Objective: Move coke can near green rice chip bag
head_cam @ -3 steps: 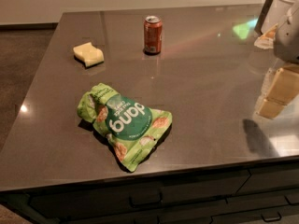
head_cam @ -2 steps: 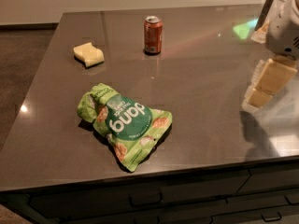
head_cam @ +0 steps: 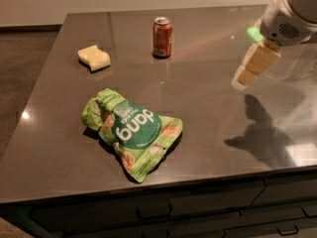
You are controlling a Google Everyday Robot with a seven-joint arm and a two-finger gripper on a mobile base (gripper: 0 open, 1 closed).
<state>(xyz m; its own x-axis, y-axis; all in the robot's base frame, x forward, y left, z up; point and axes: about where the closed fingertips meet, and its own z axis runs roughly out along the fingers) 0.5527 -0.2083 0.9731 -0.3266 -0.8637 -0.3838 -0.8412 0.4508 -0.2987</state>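
The coke can (head_cam: 162, 36) stands upright at the back middle of the dark table (head_cam: 208, 108). The green rice chip bag (head_cam: 132, 130) lies flat near the front left of the middle, its round "dang" label facing up. My gripper (head_cam: 245, 77) hangs above the right side of the table, well to the right of the can and apart from both things. Its pale yellow fingers (head_cam: 257, 63) point down and to the left, with nothing between them.
A pale yellow sponge (head_cam: 94, 58) lies at the back left of the table. The gripper's shadow (head_cam: 262, 133) falls on the table's right front part. Drawers (head_cam: 163, 212) run below the front edge.
My gripper has moved left and toward the back, further in over the table toward the can. The can, bag and sponge have not moved.
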